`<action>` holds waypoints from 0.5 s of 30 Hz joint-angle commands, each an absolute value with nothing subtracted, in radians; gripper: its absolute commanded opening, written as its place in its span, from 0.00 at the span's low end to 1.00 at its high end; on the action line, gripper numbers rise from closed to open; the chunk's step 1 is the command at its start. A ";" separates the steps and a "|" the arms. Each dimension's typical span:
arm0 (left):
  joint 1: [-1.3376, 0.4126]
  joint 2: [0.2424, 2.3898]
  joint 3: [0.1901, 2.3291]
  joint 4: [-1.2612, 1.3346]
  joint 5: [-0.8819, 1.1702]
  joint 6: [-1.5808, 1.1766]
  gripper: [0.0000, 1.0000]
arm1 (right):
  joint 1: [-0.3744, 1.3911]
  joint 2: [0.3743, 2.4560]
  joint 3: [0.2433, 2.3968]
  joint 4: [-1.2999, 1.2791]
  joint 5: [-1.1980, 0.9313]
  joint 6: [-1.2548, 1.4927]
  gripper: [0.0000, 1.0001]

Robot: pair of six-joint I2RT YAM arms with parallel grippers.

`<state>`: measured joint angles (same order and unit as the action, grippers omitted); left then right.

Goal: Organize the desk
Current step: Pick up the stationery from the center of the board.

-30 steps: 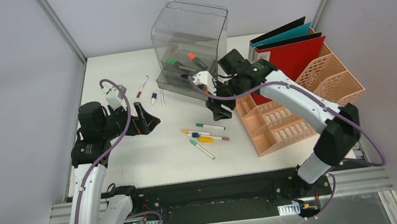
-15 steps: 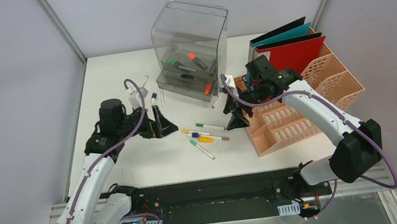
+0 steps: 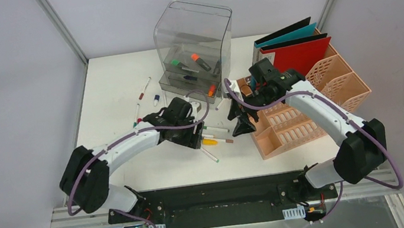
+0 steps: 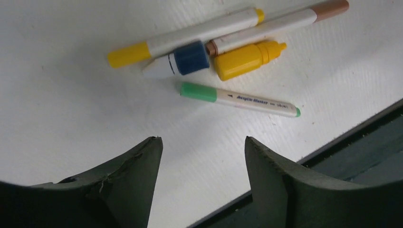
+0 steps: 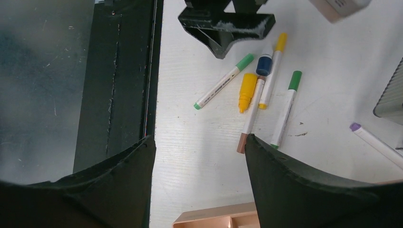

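Surface: You are inspecting the desk [image 3: 109,85], a white top between grey walls, lying under both arms.
Change: Your left arm is now reaching over the loose markers [image 4: 204,33] mid-desk, having swung in from the left side. Your right arm has drawn back from the drawer box [image 3: 193,26].
Left gripper [image 4: 202,140]: fingers standing spread, pinching nothing, hovering near the green marker [image 4: 237,99].
Right gripper [image 5: 199,138]: hanging spread and empty beside the file rack [image 3: 332,81].
Meaning: a marker pickup is likely starting, and much tidying is remaining.
Drawer box contents: holding several markers, green- and orange-capped among them.
File rack contents: carrying red and teal folders [image 3: 299,58] at its back; nothing is showing in the front compartments.
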<state>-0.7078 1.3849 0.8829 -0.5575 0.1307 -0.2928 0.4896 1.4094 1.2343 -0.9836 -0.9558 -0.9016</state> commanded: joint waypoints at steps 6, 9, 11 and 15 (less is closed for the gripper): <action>-0.751 1.508 1.013 -0.443 0.098 0.016 0.58 | 0.492 1.402 1.288 -1.032 -0.995 -0.980 0.72; -0.751 1.529 1.016 -0.424 0.106 0.102 0.56 | 0.492 1.412 1.298 -1.055 -0.997 -0.994 0.72; -0.752 1.552 1.028 -0.422 0.108 0.131 0.52 | 0.492 1.421 1.307 -1.079 -0.998 -1.012 0.71; -0.752 1.606 1.059 -0.426 0.131 0.162 0.42 | 0.492 1.436 1.321 -1.107 -0.996 -1.026 0.71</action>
<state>-0.7410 1.5723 1.0035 -0.4606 0.1070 0.0711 0.4896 1.4273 1.2720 -1.0710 -0.9577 -0.9691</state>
